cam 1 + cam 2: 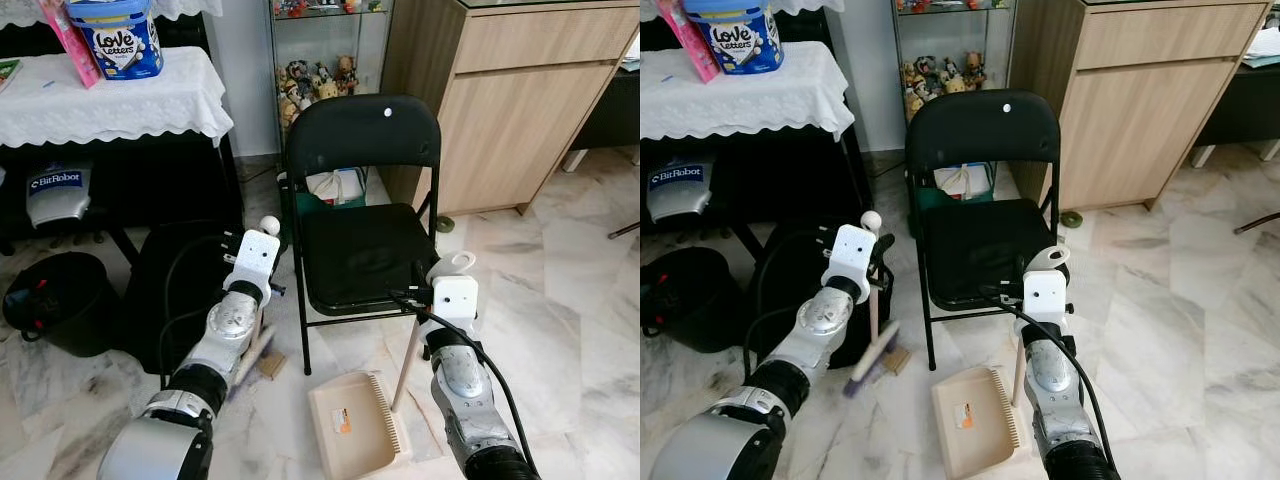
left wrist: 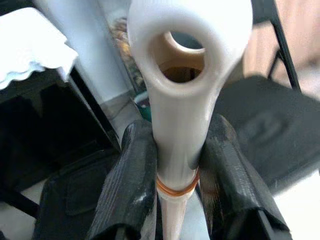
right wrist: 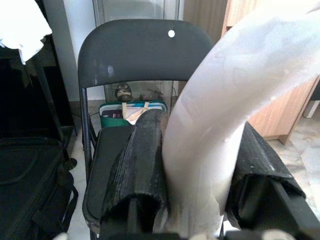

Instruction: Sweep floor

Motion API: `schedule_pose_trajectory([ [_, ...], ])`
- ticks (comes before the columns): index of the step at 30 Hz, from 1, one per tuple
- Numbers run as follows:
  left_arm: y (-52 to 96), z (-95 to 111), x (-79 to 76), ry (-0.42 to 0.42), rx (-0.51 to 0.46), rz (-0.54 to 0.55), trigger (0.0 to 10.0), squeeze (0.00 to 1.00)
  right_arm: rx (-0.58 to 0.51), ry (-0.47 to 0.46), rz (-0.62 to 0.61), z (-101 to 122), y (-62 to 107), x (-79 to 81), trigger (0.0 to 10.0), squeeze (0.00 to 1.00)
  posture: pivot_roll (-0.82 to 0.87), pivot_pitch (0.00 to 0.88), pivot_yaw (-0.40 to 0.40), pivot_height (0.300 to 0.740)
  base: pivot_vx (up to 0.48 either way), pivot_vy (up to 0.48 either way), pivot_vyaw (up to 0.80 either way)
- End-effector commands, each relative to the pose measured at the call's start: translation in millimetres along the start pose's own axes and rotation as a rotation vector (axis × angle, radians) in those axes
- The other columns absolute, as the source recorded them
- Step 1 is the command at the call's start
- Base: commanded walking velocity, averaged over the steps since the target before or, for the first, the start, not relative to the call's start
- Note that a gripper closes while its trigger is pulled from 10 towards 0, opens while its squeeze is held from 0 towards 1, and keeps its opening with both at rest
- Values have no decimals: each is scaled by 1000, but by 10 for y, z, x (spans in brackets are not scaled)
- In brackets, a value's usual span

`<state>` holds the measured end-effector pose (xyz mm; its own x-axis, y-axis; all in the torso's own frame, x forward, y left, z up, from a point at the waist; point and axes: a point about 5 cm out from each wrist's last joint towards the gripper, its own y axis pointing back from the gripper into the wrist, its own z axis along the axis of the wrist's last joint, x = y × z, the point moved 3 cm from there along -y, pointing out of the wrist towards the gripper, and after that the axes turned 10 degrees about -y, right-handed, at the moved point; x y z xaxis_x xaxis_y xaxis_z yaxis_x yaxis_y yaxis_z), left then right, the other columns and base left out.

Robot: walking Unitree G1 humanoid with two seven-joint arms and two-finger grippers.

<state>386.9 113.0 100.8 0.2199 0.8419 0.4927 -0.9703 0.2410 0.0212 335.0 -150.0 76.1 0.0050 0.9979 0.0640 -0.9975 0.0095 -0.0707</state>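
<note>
well, the black folding chair (image 1: 365, 215) stands on the marble floor (image 1: 560, 300) just behind the beige dustpan (image 1: 972, 417), which rests flat in front of it; its long handle (image 3: 220, 130) is stiff, light plastic, clamped near its top by the right gripper (image 3: 200, 165). the small brush (image 1: 872, 362) hangs bristles-down beside the pan, light too (probably slippery), its looped handle (image 2: 182, 100) pinched just below the loop by the left gripper (image 2: 177, 170).
</note>
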Motion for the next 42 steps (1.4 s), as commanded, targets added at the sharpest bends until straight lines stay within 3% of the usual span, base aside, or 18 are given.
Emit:
schedule_pose_trajectory([
  [1, 47, -84, 5, -71, 23, -63, 10000, 0, -13, -3, 11, 45, -33, 34, 10000, 0, -85, 71, 14, 740, 0, 0, 0],
  [13, 93, -104, 9, -130, 16, -185, 10000, 0, -5, -6, 22, 37, -52, 65, 10000, 0, -75, 62, 12, 740, 0, 0, 0],
  [16, 158, -115, -144, -167, 4, -325, 10000, 0, 5, -6, 27, 21, -52, 63, 10000, 0, -78, 60, 14, 740, 0, 0, 0],
  [20, 214, -165, -181, -214, 14, -401, 10000, 0, 11, -8, 31, 6, -47, 69, 10000, 0, -75, 63, 14, 740, 0, 0, 0],
  [29, 303, -260, -80, -253, 48, -463, 10000, 0, 18, -12, 35, -2, -45, 89, 10000, 0, -75, 65, 14, 740, 0, 0, 0],
  [34, 394, -333, 30, -258, 92, -546, 10000, 0, 23, -12, 36, -12, -45, 85, 10000, 0, -73, 70, 14, 740, 0, 0, 0],
  [39, 502, -432, 141, -320, 155, -651, 10000, 0, 28, -12, 37, -18, -48, 80, 10000, 0, -73, 70, 14, 740, 0, 0, 0],
  [42, 542, -429, 213, -291, 175, -691, 10000, 0, 29, -11, 39, -17, -56, 80, 10000, 0, -73, 68, 12, 740, 0, 0, 0],
])
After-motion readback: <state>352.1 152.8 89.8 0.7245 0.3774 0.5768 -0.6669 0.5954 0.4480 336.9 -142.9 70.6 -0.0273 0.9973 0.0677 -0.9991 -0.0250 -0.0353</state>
